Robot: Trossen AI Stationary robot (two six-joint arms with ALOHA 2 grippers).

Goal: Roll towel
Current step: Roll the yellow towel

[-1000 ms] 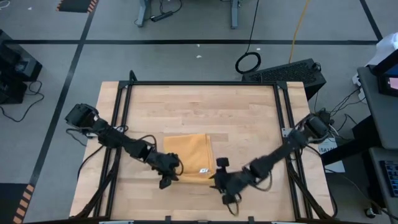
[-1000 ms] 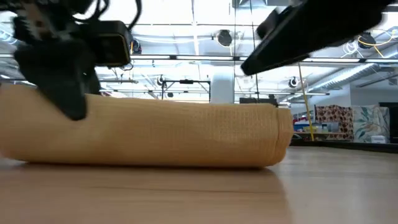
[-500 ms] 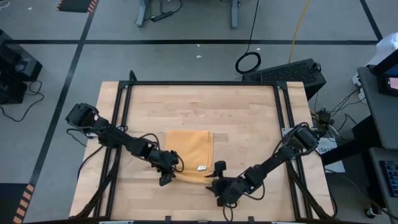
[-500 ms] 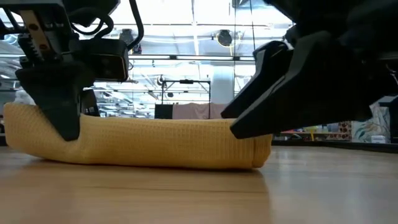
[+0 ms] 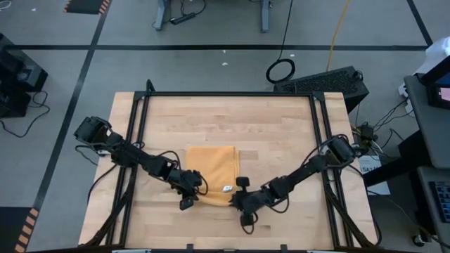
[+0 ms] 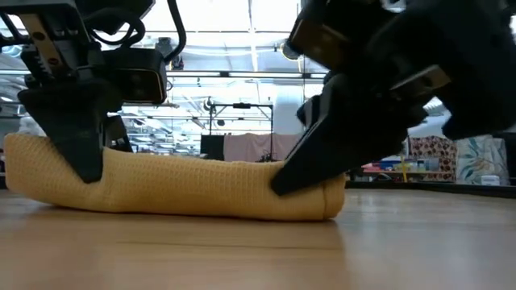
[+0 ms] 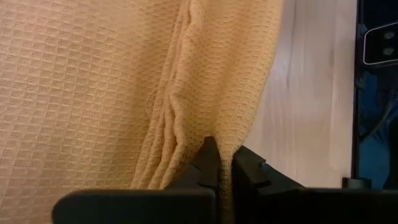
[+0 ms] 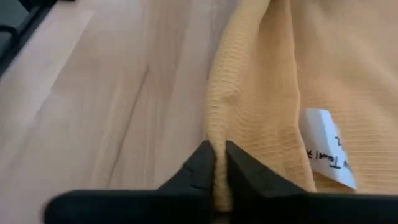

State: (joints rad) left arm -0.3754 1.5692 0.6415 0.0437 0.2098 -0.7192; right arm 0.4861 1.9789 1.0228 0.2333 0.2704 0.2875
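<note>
The mustard-yellow towel lies folded on the wooden table, its small white tag near its near right corner. Its near edge is a thick rolled band that rests on the tabletop. My left gripper is shut on the near left end of that band. My right gripper is shut on the near right end, beside the tag. My left gripper pinches a raised fold of the towel's near edge between its two fingers at the left end. It comes slanting down from the table's left side. The band stays on the table. My right gripper pinches the thick fold at the towel's near right end between its two fingers. It comes slanting down from the table's right side. That end rests on the table.
A black metal frame runs along the table's far edge and both sides. Bare wood lies beyond the towel toward the far edge. Cables and equipment sit on the floor beyond the table.
My right gripper has come down and toward the table's left onto the towel's near right end and has taken hold of it. The rolled near edge has sunk lower on the table, and its right end has drawn in a little toward the left.
</note>
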